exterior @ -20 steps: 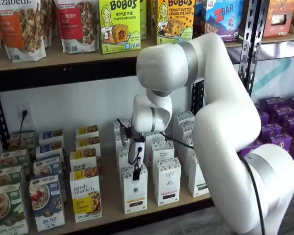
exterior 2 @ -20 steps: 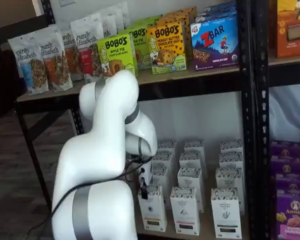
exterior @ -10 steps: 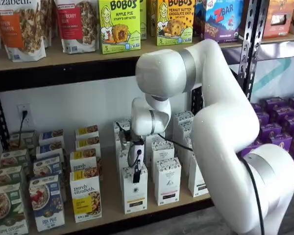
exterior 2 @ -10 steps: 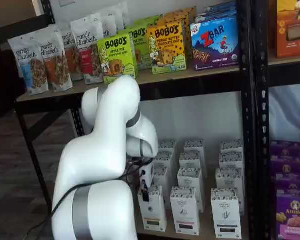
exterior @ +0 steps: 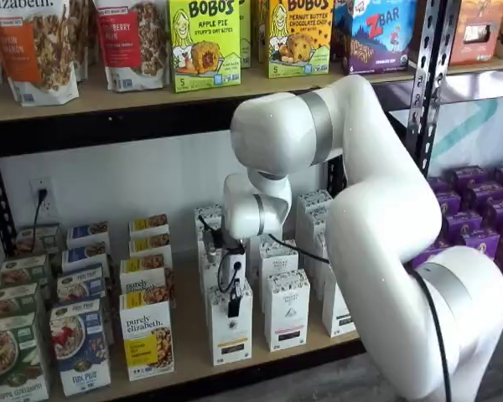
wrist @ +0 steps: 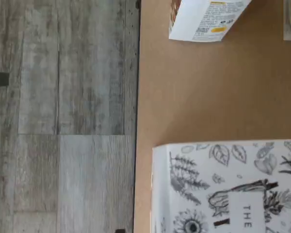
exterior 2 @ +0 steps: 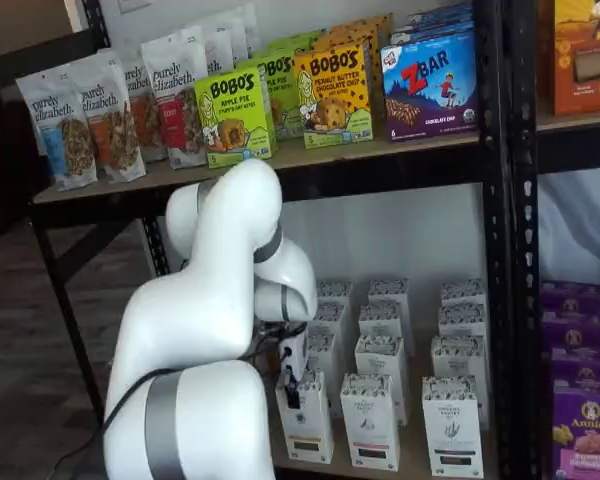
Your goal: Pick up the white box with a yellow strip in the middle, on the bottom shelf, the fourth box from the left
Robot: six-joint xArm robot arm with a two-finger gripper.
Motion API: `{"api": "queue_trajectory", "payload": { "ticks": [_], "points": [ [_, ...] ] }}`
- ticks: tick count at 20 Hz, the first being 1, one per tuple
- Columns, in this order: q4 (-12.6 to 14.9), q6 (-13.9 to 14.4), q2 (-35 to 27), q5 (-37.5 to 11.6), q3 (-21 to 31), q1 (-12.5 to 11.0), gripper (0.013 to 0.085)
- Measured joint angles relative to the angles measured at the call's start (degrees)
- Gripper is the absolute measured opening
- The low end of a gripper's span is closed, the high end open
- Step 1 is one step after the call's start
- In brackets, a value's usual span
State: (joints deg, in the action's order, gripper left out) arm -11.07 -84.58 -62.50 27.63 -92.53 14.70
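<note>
End effector hangs over the white box, which fronts its row on the bottom shelf, ready to descend. Fingers side-on, but I judge them released, holding nothing; yellow-panel box at its 9 o'clock.

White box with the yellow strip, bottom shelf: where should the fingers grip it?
Take the white box near its patterned top, across the narrow width, probably from front and above. It stands upright at the bottom shelf edge, front clear; like cartons crowd behind and beside.
</note>
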Motion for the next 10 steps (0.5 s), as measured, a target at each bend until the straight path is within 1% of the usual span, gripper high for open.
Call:
{"api": "queue_trajectory", "payload": {
  "ticks": [4,6,7,8,9,10],
  "points": [
    [-0.2,-0.3,-0.5,-1.3,0.0,0.0,0.0850],
    [-0.8,-0.8,-0.5,-1.5,0.0,-0.1,0.0770],
    [-0.8,-0.9,-0.6,-1.3,-0.1,-0.1,0.0770],
    [-0.9,-1.0,-0.6,-1.2,-0.1,-0.2,0.0730],
    [-0.9,-1.0,-0.6,-1.1,-0.1,-0.2,0.0730],
    [-0.4,-0.7,-0.6,-0.7,-0.3,-0.3,0.0690]
  ]
}}
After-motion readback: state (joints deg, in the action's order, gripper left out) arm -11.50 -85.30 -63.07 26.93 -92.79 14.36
